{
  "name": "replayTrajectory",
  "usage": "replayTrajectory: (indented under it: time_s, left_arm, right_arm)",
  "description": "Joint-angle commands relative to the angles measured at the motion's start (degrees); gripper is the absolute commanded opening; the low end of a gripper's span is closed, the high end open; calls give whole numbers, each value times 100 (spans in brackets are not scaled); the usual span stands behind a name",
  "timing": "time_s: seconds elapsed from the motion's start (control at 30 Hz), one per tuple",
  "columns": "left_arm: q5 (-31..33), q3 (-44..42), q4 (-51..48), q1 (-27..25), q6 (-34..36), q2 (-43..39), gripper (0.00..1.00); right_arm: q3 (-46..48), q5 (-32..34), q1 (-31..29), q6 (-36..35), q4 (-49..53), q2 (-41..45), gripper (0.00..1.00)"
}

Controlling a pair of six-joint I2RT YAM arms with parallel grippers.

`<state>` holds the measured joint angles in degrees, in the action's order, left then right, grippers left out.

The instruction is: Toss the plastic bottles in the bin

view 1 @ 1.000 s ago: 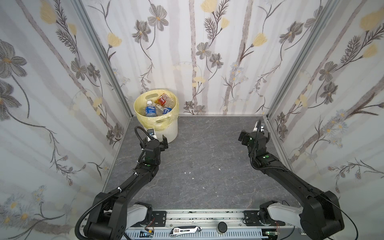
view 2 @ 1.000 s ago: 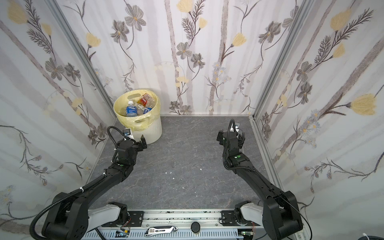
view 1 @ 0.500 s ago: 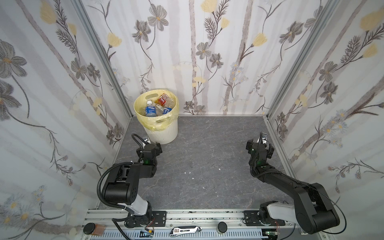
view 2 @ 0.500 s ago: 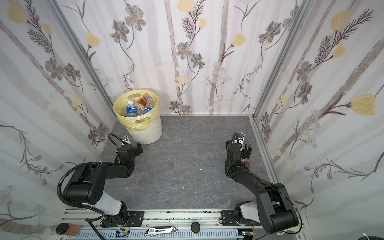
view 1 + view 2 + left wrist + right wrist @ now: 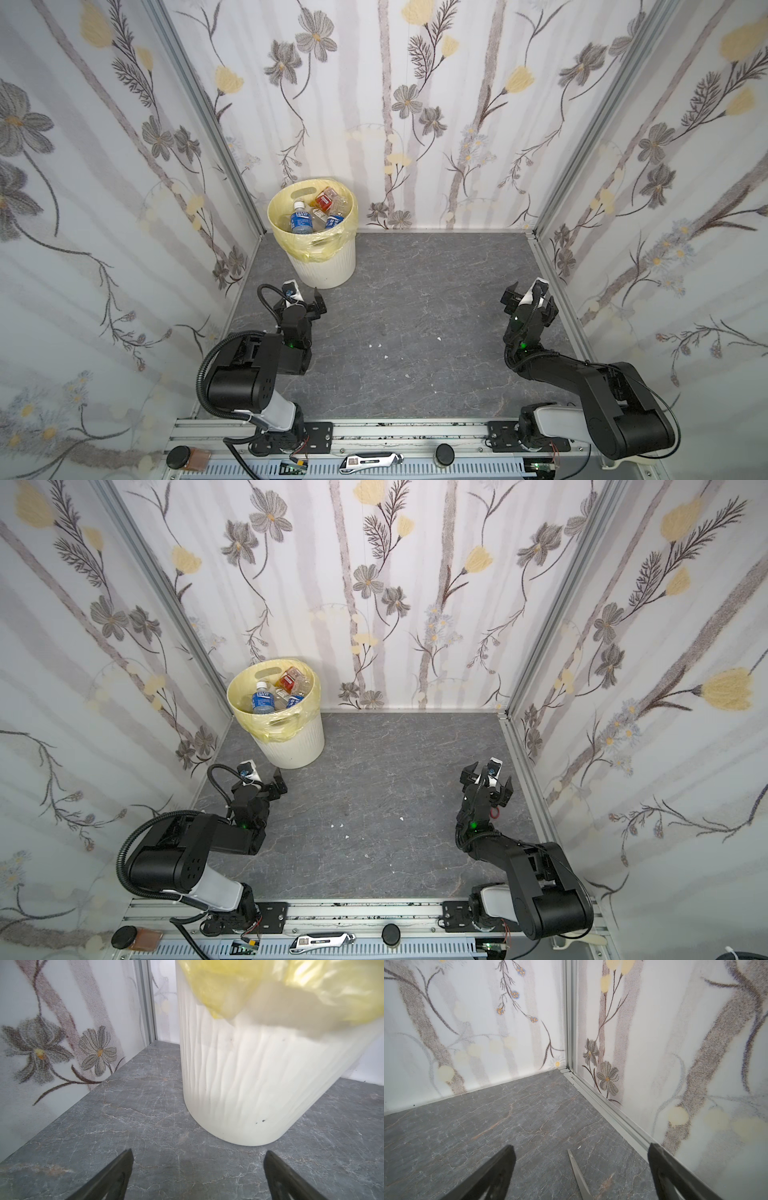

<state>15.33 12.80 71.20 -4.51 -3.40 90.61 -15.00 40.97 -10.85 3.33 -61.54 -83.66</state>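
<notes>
Cream-white ribbed plastic fills the left wrist view: the bin (image 5: 239, 1084) wall, with its yellow liner (image 5: 311, 991) hanging over it, stands on the grey slate tabletop (image 5: 145, 1115). It is just ahead of the left gripper (image 5: 198, 1159), whose jaws are spread wide with nothing between them.

Only the top views look inside the bin. There the plastic bottles (image 5: 302, 220) lie heaped in it, at 11 o'clock on the table near the back corner.

The right wrist view shows a thin metal blade (image 5: 579, 1176) lying on the slate between the parted, empty jaws of the right gripper (image 5: 582, 1153). A top view shows only a red loop (image 5: 494, 812) under that gripper.

The right gripper sits at 3 o'clock, near the aluminium rail (image 5: 612, 1113) along the side wall. The left gripper, at 9 o'clock, has the bin ahead of it and a wall close beside it. Between the arms the slate lies open, dotted with a few white flecks (image 5: 378, 345).
</notes>
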Motion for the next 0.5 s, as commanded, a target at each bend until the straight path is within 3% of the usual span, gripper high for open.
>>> replayTrajectory:
  time_s: [0.0,0.13,0.47]
  left_arm:
    - [312,-249,1244,-138,126,52,100]
    - [676,-205,1302,-322,246,119,100]
    - [599,-205,1316,-278,239,132,100]
  right_arm:
    - [81,-199,9,-110,-718,54,100]
    - [183,-255,21,-131,-860,95,100]
    - [284,-365,22,-165,-1023,120,100]
